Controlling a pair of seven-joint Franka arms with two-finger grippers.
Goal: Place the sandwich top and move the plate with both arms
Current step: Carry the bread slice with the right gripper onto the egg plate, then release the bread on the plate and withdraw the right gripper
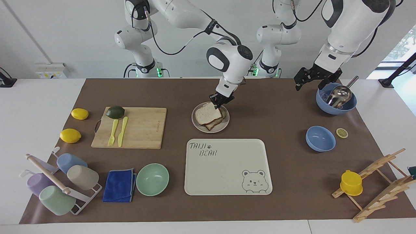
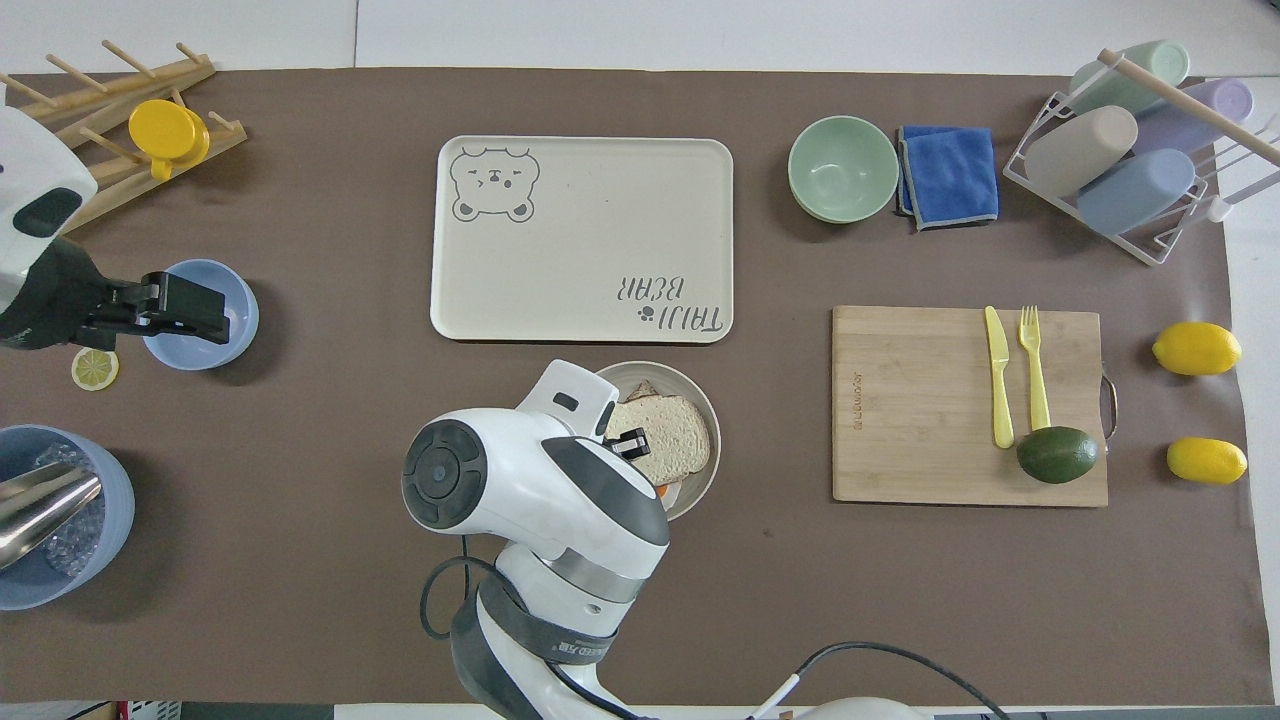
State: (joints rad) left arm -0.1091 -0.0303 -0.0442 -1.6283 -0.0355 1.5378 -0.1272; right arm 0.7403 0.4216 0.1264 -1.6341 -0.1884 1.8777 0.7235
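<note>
On the plate (image 1: 225, 123) the sandwich top (image 1: 207, 113) is tilted over the lower slice, my right claw (image 1: 219, 103) pinching its robot-side corner; my left claw (image 1: 312, 79) waits open above the blue bowl (image 1: 336, 103).

Two large white jointed robot arms, the right arm (image 1: 227, 58) and left arm (image 1: 347, 22), have rounded glossy shells, black joint bands and thin black cables looping along them. Green lights glow at their bases. Each ends in a black two-finger tool (image 1: 221, 101) (image 1: 314, 78).
</note>
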